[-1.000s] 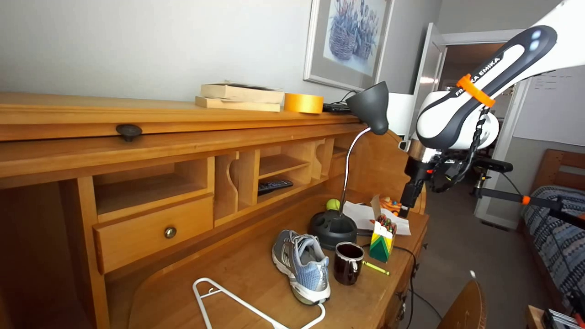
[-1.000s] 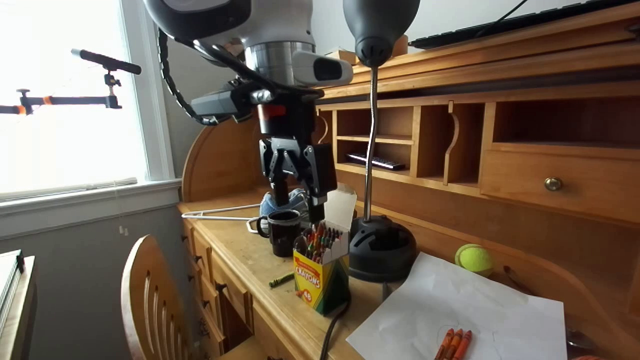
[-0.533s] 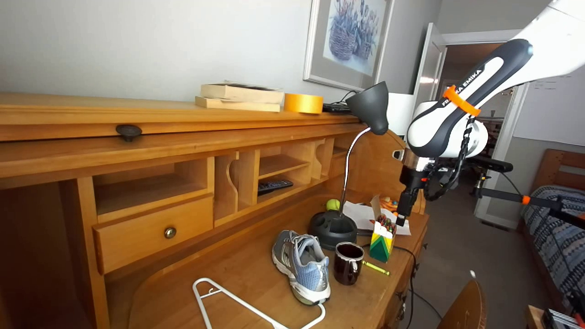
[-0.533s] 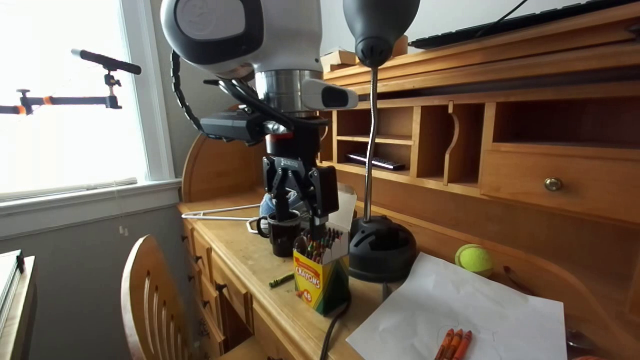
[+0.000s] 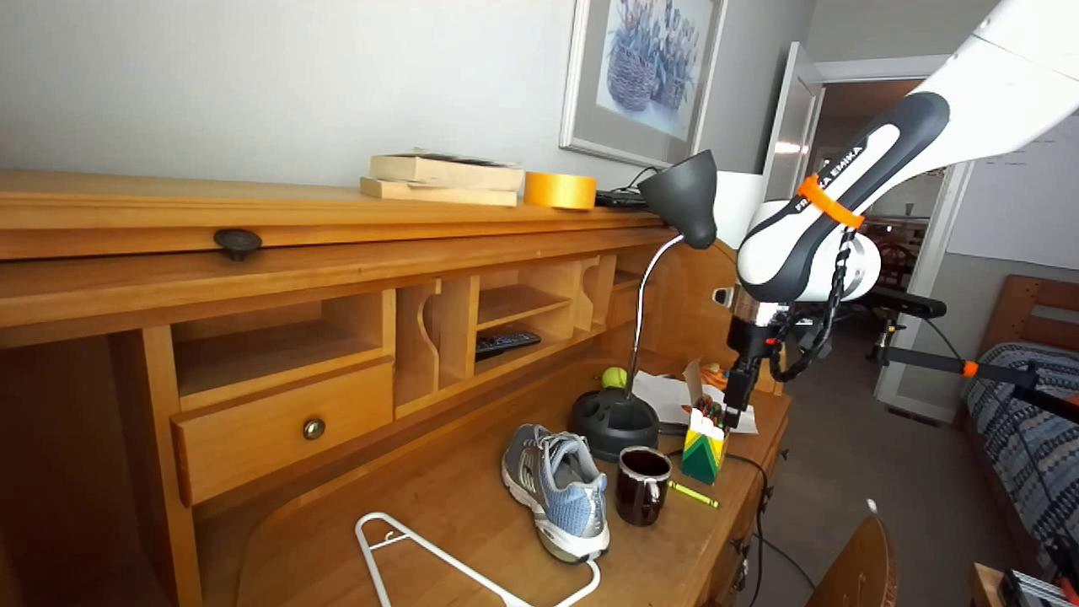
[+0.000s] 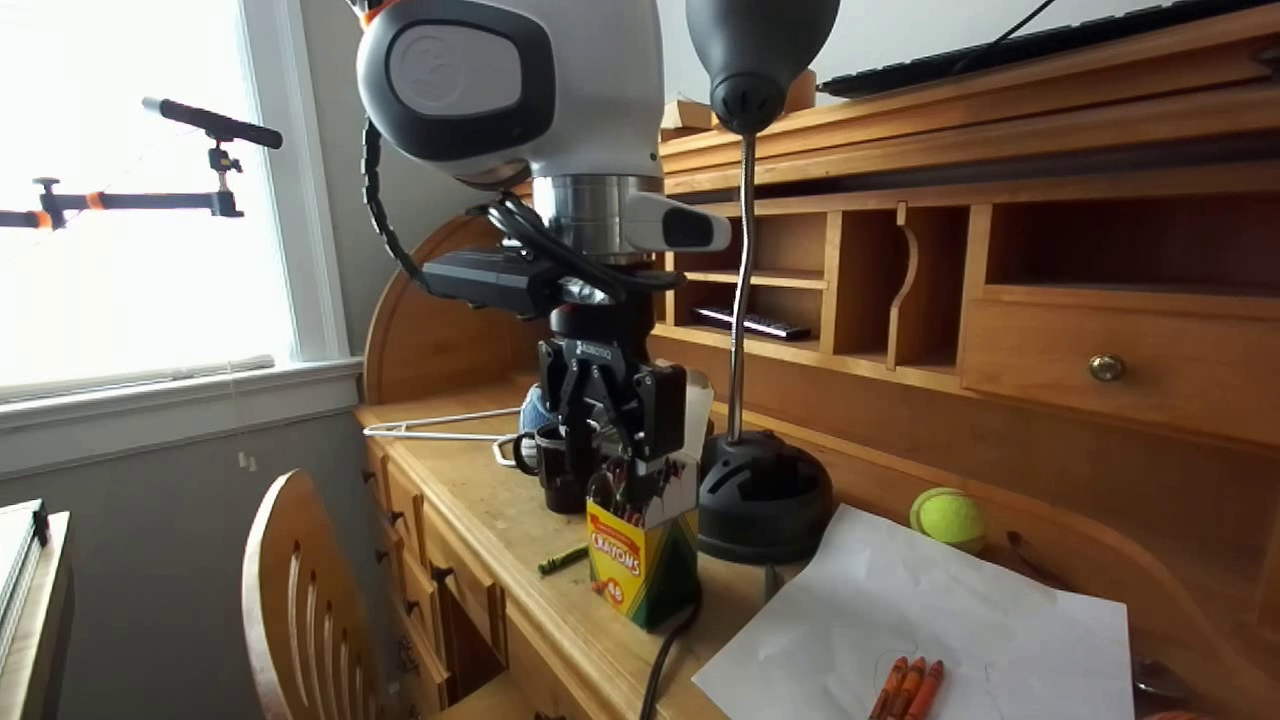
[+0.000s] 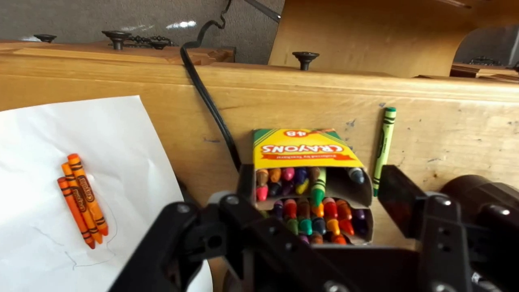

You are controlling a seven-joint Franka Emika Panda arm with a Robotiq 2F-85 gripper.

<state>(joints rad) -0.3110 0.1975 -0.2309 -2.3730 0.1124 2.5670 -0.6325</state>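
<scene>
My gripper [image 7: 320, 190] points down over the crayon box [image 7: 306, 152], its jaws wide apart with nothing held. In the wrist view the yellow and green box with its many crayons shows between the fingers. One light green crayon [image 7: 319, 188] sticks up higher than its neighbours there. In an exterior view the fingertips overlap the box's open top and the dark mug [image 6: 562, 480] behind; whether they touch the box I cannot tell. Another light green crayon [image 7: 384, 146] lies on the desk beside the box. Three orange-red crayons [image 7: 83, 202] rest on white paper [image 7: 36, 154].
Close behind the box stands the desk lamp [image 6: 765, 500], its neck and shade near the arm. A shoe [image 5: 560, 489], a white hanger [image 5: 455, 561] and a tennis ball [image 6: 948, 518] are on the desk. A black cord [image 7: 206, 97] runs over its front edge, near a chair [image 6: 300, 590].
The arm has come down, bringing the gripper from above the crayon box to its open top. The jaws have narrowed a little. The objects on the desk have stayed put.
</scene>
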